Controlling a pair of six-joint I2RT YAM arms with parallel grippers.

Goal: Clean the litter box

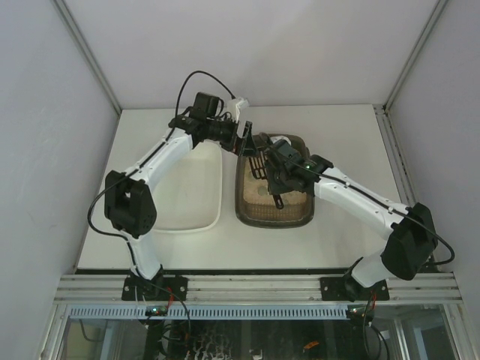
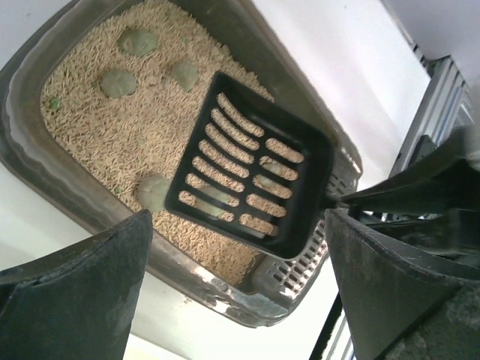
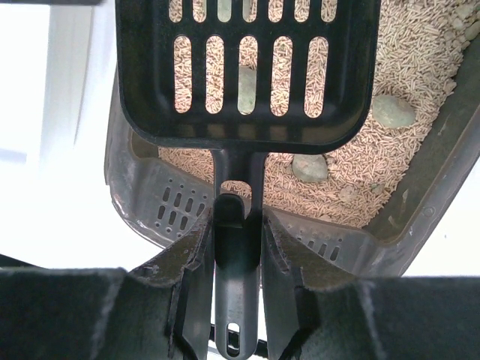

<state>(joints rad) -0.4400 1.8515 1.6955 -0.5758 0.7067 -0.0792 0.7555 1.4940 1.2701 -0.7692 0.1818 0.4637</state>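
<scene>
The dark brown-grey litter box (image 1: 300,214) holds beige litter with several grey-green clumps (image 2: 118,82). My right gripper (image 1: 276,182) is shut on the handle of a black slotted scoop (image 1: 258,166). In the right wrist view the fingers (image 3: 187,259) clamp the handle and the scoop head (image 3: 150,90) hovers over the litter, clumps (image 3: 394,111) beside it. My left gripper (image 1: 244,142) is open at the box's far left corner. In the left wrist view the box rim (image 2: 247,300) lies between its spread fingers (image 2: 82,292), with the scoop (image 2: 315,187) beyond.
A plain white tray (image 1: 187,217) lies just left of the litter box, under the left arm. White walls close in the table at the back and sides. An aluminium rail (image 1: 255,289) runs along the near edge.
</scene>
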